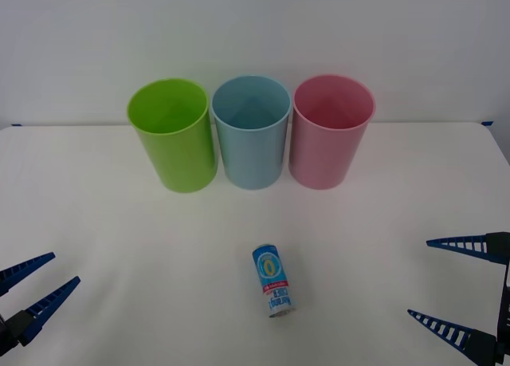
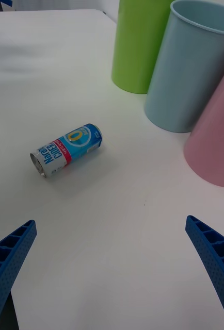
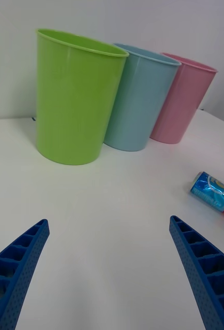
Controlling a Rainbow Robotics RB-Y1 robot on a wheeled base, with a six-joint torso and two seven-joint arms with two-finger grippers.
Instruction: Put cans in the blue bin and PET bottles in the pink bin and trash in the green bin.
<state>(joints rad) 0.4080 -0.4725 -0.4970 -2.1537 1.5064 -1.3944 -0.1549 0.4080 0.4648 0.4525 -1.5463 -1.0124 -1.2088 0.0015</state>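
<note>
You have three bins standing upright in a row at the far side of the white surface [image 1: 96, 222], close against the wall: green bin [image 1: 173, 135] on the left, blue bin [image 1: 252, 131] in the middle, pink bin [image 1: 330, 131] on the right. Neighbouring bins sit just beside each other, rims nearly touching; all three look open-topped and nothing shows inside them from the front. Your can [image 1: 273, 281] lies on its side on the surface, well apart from the bins and nearer to you, roughly in line with the blue bin. Its blue end with the yellow oval points toward the bins, its white printed band and silver end toward you. It lies slightly slanted. Your left gripper [image 1: 30, 290] sits raised at the near left corner, jaws apart, holding nothing, well apart from the can. Your right gripper [image 1: 448, 284] sits at the near right edge, jaws wide apart, also holding nothing. From the right wrist the can [image 2: 66, 150] lies ahead between the spread jaws, bins beyond it. From the left wrist the green bin [image 3: 77, 98] stands nearest, can [image 3: 215, 193] off to one side.
</note>
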